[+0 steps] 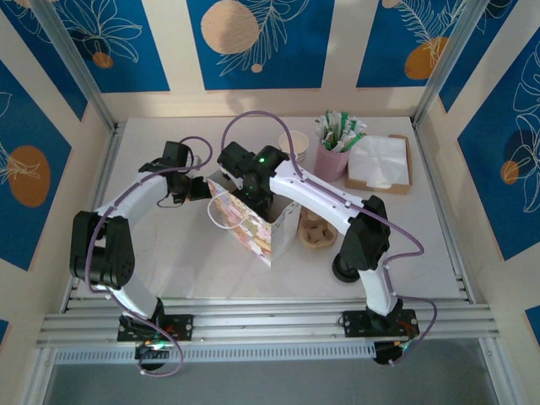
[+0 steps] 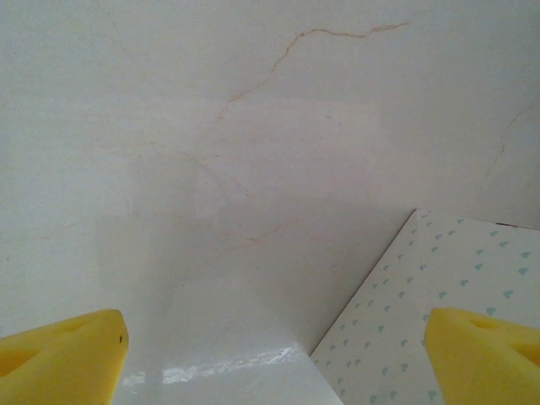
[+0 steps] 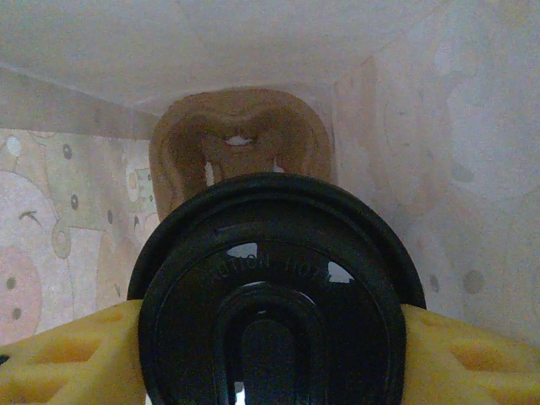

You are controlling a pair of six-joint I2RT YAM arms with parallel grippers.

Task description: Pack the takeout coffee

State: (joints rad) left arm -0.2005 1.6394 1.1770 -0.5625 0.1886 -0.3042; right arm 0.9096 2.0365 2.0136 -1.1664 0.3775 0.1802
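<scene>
Black-lidded takeout coffee (image 3: pixel 272 253) in right gripper (image 3: pixel 270 359)

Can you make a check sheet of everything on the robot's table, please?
Surface: white table, bare parts clean.
Job's things: takeout coffee inside the patterned bag, above a brown cup holder.
Clutter: cup stack, pink cup of packets, napkin tray, brown carriers.
Hands: left hand open, empty, beside the bag; right hand shut on the takeout coffee.
Cables: purple cables looping off both arms.
Surroundings: blue flower-patterned walls.
</scene>
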